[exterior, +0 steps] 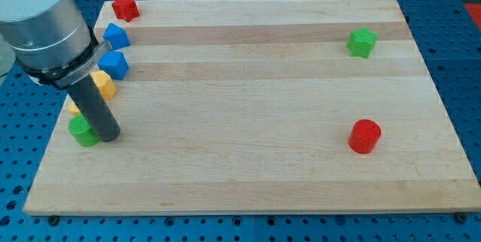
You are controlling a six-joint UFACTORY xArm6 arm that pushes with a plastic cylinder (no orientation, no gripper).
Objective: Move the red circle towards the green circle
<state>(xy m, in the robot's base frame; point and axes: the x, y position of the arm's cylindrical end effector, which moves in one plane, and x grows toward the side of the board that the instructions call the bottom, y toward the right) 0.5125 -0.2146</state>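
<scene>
The red circle (364, 136) is a round red block at the view's lower right on the wooden board (248, 122). The green circle (83, 131) is a round green block at the view's far left, partly hidden by my rod. My tip (108, 136) rests on the board touching the green circle's right side, far to the left of the red circle.
A green star block (361, 42) lies at the upper right. A red star block (125, 6) is at the upper left corner. Two blue blocks (116, 35) (113, 64) and two yellow blocks (104, 85) (74, 107) line the left edge above the green circle.
</scene>
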